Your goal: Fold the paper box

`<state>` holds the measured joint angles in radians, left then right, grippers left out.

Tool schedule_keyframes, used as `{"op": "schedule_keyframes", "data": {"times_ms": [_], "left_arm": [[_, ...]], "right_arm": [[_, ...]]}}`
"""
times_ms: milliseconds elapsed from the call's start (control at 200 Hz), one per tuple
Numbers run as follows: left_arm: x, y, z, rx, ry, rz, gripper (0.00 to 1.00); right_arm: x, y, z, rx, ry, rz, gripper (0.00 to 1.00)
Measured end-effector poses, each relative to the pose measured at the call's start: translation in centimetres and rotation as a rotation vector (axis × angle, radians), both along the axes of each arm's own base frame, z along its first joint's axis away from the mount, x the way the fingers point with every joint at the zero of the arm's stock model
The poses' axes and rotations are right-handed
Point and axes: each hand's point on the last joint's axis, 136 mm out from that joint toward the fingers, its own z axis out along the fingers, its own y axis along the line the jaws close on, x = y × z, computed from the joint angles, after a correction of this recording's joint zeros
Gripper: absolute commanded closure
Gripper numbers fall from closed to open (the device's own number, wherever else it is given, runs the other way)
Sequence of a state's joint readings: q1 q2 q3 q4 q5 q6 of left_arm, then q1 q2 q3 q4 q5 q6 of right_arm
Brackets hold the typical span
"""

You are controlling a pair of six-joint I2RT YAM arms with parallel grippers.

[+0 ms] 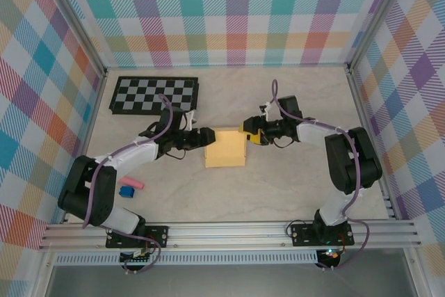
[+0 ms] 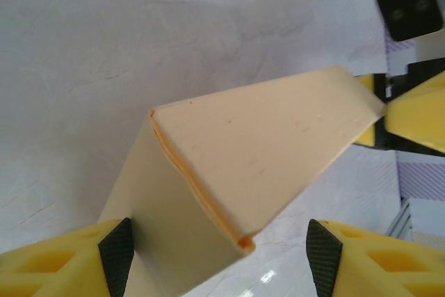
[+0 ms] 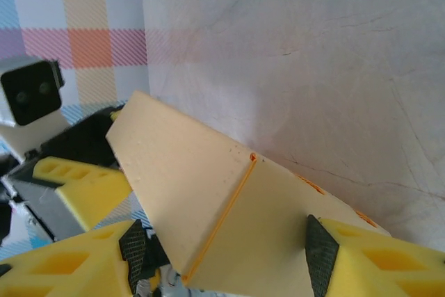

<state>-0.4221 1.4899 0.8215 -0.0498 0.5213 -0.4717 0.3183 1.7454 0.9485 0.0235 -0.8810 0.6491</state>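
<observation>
Roughly at the middle of the table (image 1: 292,186) lies the paper box (image 1: 224,149), between the two arms. From above it is a small pale yellow-orange rectangle with one faint fold line across it, close to its near edge.

Seen closer from the left wrist, the box (image 2: 257,151) is closed card with thick sides. The outer faces are pale cream-yellow, and a stronger orange shows along the edges where the faces meet. At the near corner the faces open into a very small gap. From the right wrist the card (image 3: 188,186) shows one straight orange crease, which runs from a small notch down to the lower edge.

The left gripper (image 1: 206,137) is at the box's far left corner. Its jaws are wide apart around the card's end. One pad (image 2: 117,252) is just beside the card, the other pad (image 2: 323,252) stands clearly apart from it, so nothing is gripped.

The right gripper (image 1: 245,134) is at the far right corner, also spread wide. One pad (image 3: 133,255) is apart from the card's edge. The other finger (image 3: 348,255) is against or over the card; I cannot tell if it presses.
</observation>
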Motion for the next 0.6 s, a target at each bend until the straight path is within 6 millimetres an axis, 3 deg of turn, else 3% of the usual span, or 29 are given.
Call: {"op": "schedule_keyframes", "data": {"times_ms": [255,600], "left_arm": [[-0.5,0.1,-2.8,0.053,-0.003,-0.061,0.32],[-2.4,-0.4,-4.1,0.067,-0.056,-0.185,0.33]], "right_arm": [[-1.0,0.4,-1.1,0.004,-0.07,0.098,0.38],[-1.4,0.2,-2.9,-0.019,-0.053,0.124,0.39]]}}
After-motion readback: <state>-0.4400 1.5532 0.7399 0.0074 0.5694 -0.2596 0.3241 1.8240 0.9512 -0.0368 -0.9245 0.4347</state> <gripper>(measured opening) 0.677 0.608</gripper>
